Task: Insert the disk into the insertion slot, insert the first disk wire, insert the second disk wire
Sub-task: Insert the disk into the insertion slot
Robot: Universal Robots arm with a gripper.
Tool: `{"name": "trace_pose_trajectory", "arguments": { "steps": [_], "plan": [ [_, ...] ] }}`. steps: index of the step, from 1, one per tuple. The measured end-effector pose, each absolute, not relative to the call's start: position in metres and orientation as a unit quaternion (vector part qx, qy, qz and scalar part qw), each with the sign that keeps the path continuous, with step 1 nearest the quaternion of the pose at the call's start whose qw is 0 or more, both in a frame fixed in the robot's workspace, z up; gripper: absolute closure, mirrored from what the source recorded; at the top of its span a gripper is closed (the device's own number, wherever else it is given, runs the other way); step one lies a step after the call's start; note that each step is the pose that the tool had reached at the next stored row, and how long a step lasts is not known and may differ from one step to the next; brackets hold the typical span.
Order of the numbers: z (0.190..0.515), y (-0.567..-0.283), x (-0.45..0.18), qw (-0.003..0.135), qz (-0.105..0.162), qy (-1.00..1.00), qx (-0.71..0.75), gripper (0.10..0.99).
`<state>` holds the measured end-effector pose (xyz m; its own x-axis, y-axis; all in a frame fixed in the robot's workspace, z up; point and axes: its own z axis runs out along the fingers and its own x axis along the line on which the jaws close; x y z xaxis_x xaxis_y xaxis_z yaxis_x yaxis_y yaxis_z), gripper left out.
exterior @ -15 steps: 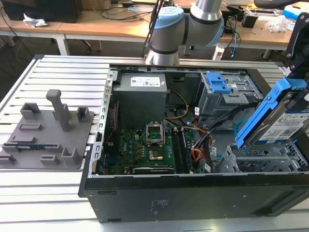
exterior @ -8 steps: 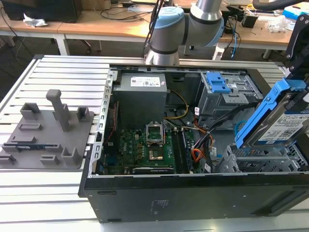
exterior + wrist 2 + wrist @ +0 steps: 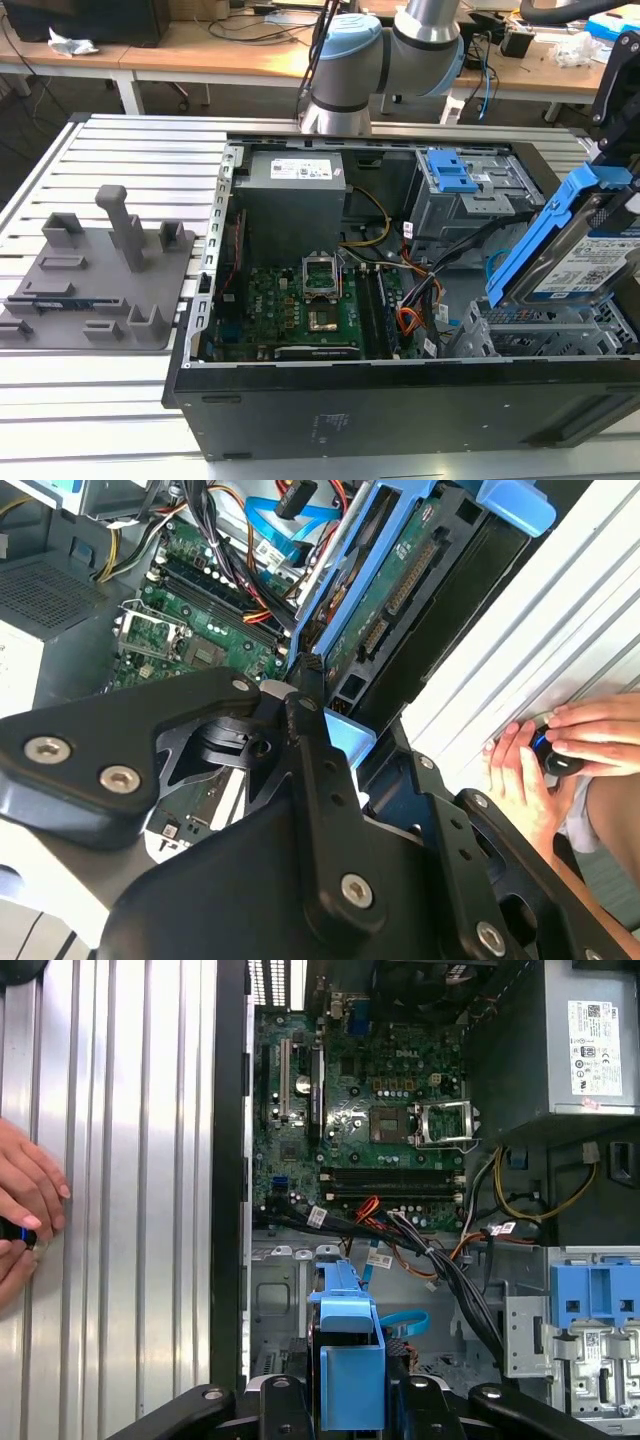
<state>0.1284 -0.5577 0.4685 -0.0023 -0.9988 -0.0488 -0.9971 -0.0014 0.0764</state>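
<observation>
The disk (image 3: 585, 262), a silver-grey drive with a white label in a bright blue carrier, hangs tilted at the exterior view's right, above the open computer case. Just below it lies the insertion slot (image 3: 545, 332), a grey perforated metal cage. My gripper (image 3: 350, 1392) is shut on the carrier's blue end (image 3: 349, 1355), and its black fingers (image 3: 312, 730) press against the carrier's edge. The disk's connector side (image 3: 400, 590) faces up. The cage floor (image 3: 280, 1290) is open beneath the disk. Loose wires (image 3: 400, 1235) and a blue cable (image 3: 405, 1322) lie beside the cage.
A taller drive bay with a blue latch (image 3: 452, 172) sits behind the cage. The motherboard (image 3: 300, 300) and power supply (image 3: 295, 195) occupy the case's other half. A grey fixture (image 3: 100, 270) rests on the slatted table. A person's hand (image 3: 25, 1205) lies on the table beside the case.
</observation>
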Motion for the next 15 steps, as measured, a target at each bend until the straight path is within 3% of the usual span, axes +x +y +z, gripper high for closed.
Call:
{"name": "trace_pose_trajectory", "arguments": {
  "steps": [15],
  "plan": [
    [0.4630, -0.5578, 0.1281, 0.010, -0.044, -0.706, 0.707, 0.722]
  ]
}}
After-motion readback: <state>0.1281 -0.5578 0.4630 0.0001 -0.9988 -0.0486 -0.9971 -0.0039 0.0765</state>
